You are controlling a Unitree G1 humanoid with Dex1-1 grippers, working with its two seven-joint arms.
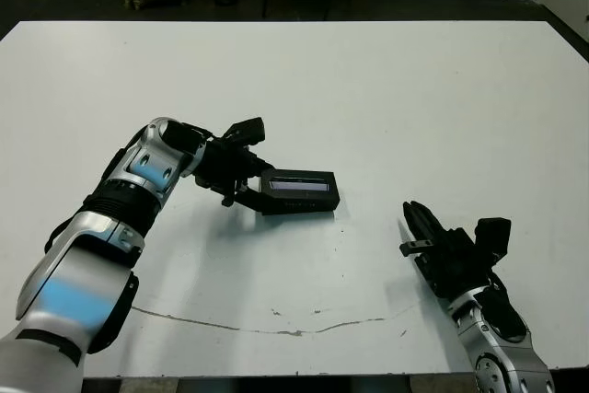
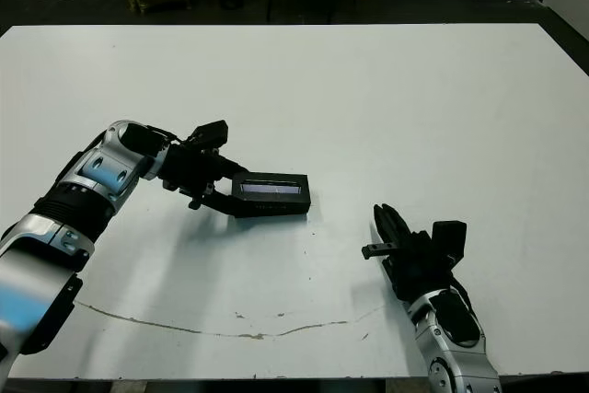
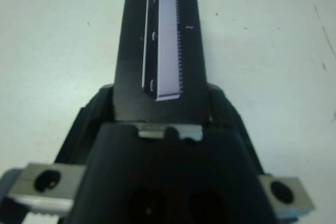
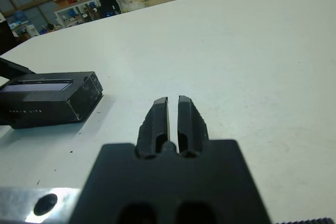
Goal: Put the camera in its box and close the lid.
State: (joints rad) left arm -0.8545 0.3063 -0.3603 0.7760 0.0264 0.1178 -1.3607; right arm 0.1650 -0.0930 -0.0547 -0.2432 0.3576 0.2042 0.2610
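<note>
Both claws differ: left claw (image 1: 247,181) pinches the lid (image 1: 299,183) (on the box), right claw (image 1: 411,225) pressed together.

Closed black box (image 1: 301,202) lying flat at centre-left of frame, lid (image 1: 298,182) with silvery-white stripe seated on top, long side across the picture.

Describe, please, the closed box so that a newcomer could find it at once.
Start from the white table and follow the robot's left arm to its left pincer. The box lies right at its tip: a small black rectangular case, lid on, with a silvery stripe along its top, the only loose object on the table.
</note>
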